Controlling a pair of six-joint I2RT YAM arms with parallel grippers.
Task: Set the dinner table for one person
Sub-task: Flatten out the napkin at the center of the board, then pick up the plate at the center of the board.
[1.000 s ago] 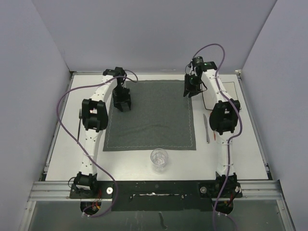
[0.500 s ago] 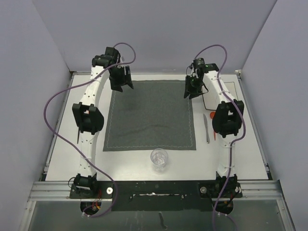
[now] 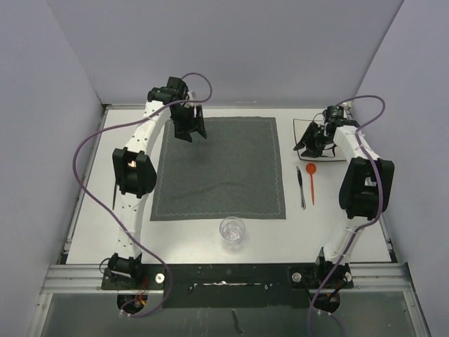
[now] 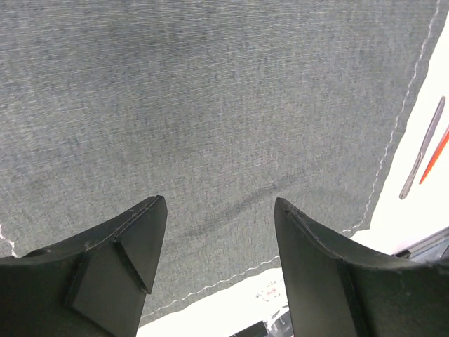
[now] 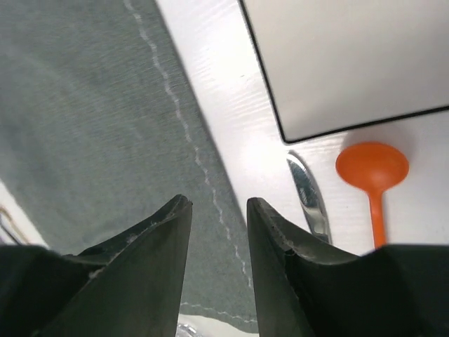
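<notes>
Placemat [image 3: 219,168] laid; you have the plate [image 5: 351,56] right of it to centre; left gripper [image 4: 219,210], right gripper [image 5: 219,207] open, empty

Items tallied on desk [image 3: 351,210], 1 counted | grey placemat [image 3: 221,168]: 1 noted | clear glass [image 3: 232,232]: 1 noted | white square plate [image 5: 351,63]: 1 noted | metal knife [image 3: 301,187]: 1 noted | orange spoon [image 3: 311,181]: 1 noted | arms: 2 logged, left arm [image 3: 137,168] and right arm [image 3: 361,186]
</notes>
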